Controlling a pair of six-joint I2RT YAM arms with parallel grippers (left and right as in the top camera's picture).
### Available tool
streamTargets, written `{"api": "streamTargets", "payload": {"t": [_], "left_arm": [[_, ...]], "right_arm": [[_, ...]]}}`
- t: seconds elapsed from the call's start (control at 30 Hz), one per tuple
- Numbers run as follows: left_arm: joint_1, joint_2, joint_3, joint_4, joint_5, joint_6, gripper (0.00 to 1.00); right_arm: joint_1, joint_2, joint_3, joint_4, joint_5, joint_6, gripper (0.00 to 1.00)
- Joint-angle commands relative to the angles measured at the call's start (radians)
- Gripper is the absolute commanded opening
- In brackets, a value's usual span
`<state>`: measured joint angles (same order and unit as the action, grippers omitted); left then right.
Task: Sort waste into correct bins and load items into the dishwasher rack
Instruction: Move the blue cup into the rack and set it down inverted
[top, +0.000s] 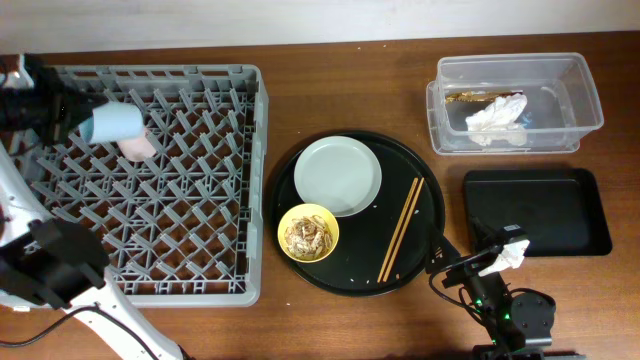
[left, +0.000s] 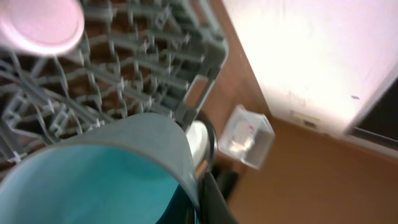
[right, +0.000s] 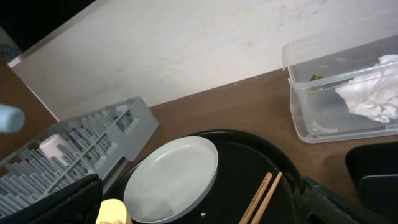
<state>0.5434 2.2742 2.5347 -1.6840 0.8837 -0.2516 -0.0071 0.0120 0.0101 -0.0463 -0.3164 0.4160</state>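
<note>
Brown wooden table (top: 350, 90). Directly on it: grey rack (top: 256, 180) at left; round black tray (top: 360, 250) at centre, just beside the rack; clear tub (top: 590, 100) at far right; shallow black tray (top: 540, 210) near the tub, not touching.

1. Grey rack (top: 150, 180) on the left: pink cup (top: 138, 147) among the pegs, light-blue cup (top: 117, 122) on its side above them.
2. Centre: plate (top: 338, 175), chopsticks (top: 401, 229), and yellow bowl (top: 308, 232) holding scraps (top: 307, 236).
3. Right: clear tub (top: 518, 102) at the far side, black tray (top: 537, 211) at the near side.
</note>
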Motion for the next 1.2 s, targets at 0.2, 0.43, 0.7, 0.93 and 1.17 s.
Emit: {"api": "streamTargets", "payload": {"t": [0.2,0.43,0.7,0.93,1.17], "left_arm": [[0.130,0.004,-0.589,0.167,0.152,0.111,0.01],[0.160,0.004,-0.765,0.349,0.220,0.107,0.06],[0.160,0.004,-0.769,0.428,-0.037,0.107,0.13],[0.169,0.003,-0.739,0.410,-0.123,0.084,0.15],[0.168,0.003,-0.435,0.267,-0.294,0.081,0.29]], "right_arm": [[-0.006,-0.005,-0.005,-0.006,-0.013,0.004,0.99],[-0.006,-0.005,-0.005,-0.006,-0.013,0.004,0.99],[-0.006,-0.005,-0.005,-0.006,-0.013,0.004,0.99],[-0.006,-0.005,-0.005,-0.006,-0.013,0.004,0.99],[-0.006,-0.005,-0.005,-0.006,-0.013,0.004,0.99]]}}
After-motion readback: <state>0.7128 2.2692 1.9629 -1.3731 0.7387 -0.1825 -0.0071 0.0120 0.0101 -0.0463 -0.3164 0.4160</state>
